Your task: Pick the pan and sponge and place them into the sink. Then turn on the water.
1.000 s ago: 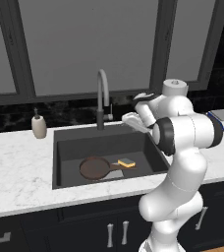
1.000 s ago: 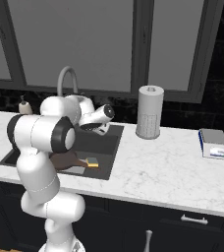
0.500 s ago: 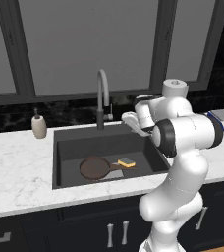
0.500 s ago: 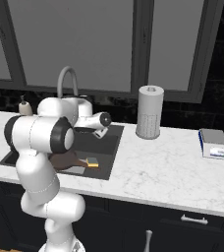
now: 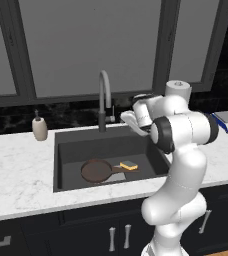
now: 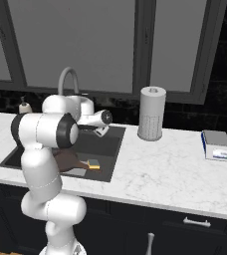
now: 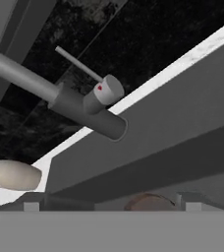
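Pan (image 5: 96, 170) lay flat on the bottom of the sink (image 5: 66, 150), its long handle pointing toward the robot's right, and the sponge (image 5: 129, 165) sat just beside that handle, also inside the basin. Behind the sink's back rim rose the arched grey faucet (image 5: 104, 97), with a thin lever on its dark base visible in the hand view. The gripper (image 5: 127, 117) hovered above the sink's rear right part, near the faucet base, jaws spread wide and holding nothing. A soap dispenser (image 5: 39, 127) stood on the marble counter (image 5: 16, 175) left of the sink; a paper towel roll (image 6: 151, 113) stood to its right.
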Robot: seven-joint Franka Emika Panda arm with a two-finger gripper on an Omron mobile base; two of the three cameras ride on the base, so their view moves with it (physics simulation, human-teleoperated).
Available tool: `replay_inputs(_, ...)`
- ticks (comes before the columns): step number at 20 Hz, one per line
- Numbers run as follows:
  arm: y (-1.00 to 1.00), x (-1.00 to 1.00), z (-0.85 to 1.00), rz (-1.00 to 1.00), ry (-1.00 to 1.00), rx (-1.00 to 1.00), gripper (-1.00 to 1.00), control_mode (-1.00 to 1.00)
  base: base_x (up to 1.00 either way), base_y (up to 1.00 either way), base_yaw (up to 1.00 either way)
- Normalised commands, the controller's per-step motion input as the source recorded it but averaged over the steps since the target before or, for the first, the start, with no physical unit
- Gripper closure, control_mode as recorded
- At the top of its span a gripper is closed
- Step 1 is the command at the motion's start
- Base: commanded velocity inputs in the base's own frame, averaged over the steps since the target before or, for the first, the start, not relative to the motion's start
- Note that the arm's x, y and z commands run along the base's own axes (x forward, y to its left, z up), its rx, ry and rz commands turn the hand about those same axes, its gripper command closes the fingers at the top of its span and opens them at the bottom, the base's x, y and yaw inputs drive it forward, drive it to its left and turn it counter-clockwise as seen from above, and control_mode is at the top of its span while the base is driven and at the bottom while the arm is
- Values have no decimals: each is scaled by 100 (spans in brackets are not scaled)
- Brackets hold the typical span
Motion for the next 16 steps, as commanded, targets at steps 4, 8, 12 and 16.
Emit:
replay_inputs(4, 19, 38, 0, 0, 0, 0, -100, -100, 0, 0, 0)
replay_inputs(8, 7, 39, 0, 0, 0, 2, -100, -100, 0, 0, 0)
replay_inputs(12, 1, 46, 0, 0, 0, 3, -100, -100, 0, 0, 0)
replay_inputs(16, 4, 43, 0, 0, 0, 1, -100, -100, 0, 0, 0)
